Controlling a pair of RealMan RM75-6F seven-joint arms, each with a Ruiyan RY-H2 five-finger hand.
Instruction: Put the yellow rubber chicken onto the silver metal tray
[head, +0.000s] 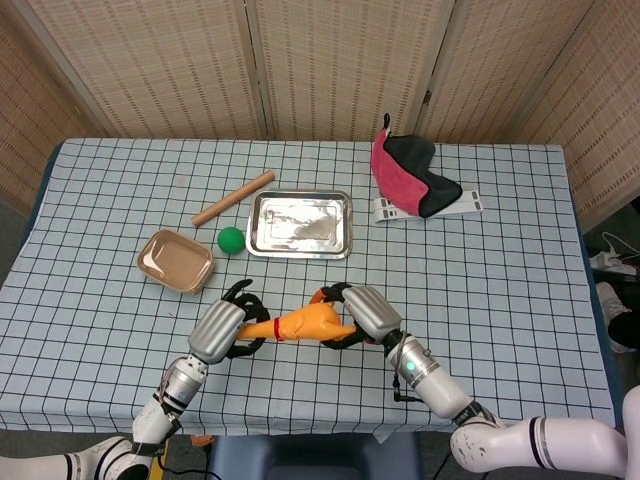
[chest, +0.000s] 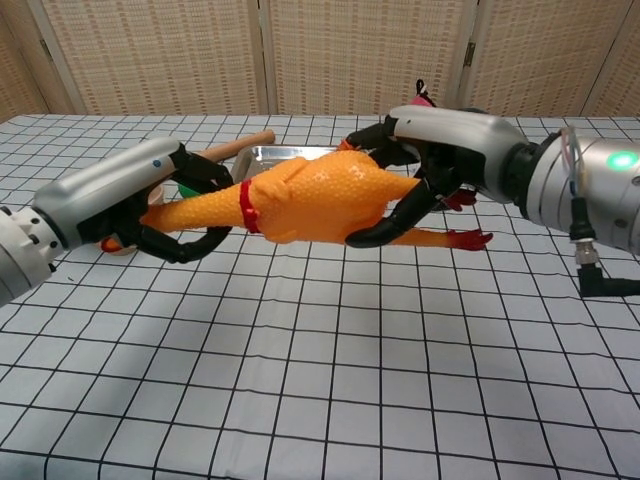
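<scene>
Chest view: the yellow rubber chicken (chest: 320, 195) hangs above the table, held by both hands and not yet on the silver metal tray (chest: 290, 156).

Left hand (chest: 165, 205) has its fingers wrapped round the chicken's neck end, and the right hand (chest: 425, 165) is clamped round the body near the legs, thumb under and fingers over. In the head view the chicken (head: 305, 323) sits at the near edge of the checked table (head: 500, 250), well short of the tray (head: 300, 224), which lies farther away with nothing in it. A green ball (head: 231, 239) lies just left of the tray. By my reading the pick-up is done; the carry to the tray and the release are left.
</scene>
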